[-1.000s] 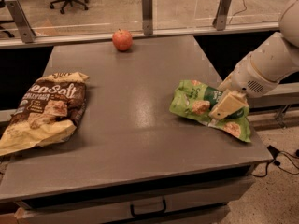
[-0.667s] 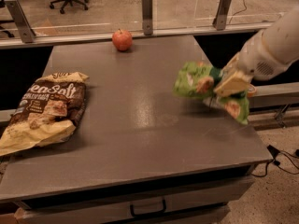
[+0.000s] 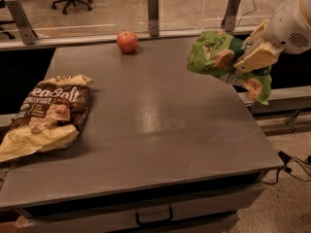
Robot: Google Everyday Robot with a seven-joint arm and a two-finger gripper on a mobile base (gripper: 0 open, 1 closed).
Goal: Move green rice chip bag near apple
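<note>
The green rice chip bag (image 3: 218, 55) hangs in the air above the table's right edge, tilted, held by my gripper (image 3: 252, 50). The gripper comes in from the upper right on a white arm, and its cream fingers (image 3: 256, 58) are shut on the bag's middle. The apple (image 3: 127, 41), small and red-orange, sits on the grey table (image 3: 155, 115) near its far edge, to the left of the bag and well apart from it.
A large brown-and-cream "Sea Salt" bag (image 3: 48, 115) lies on the table's left side. A glass barrier with metal posts (image 3: 153, 6) runs behind the table. A drawer handle (image 3: 154, 217) shows at the front. Cables (image 3: 291, 164) lie on the floor at right.
The gripper has lifted the green bag off the table's right side and carried it up and toward the far edge. The apple and the brown bag have not moved.
</note>
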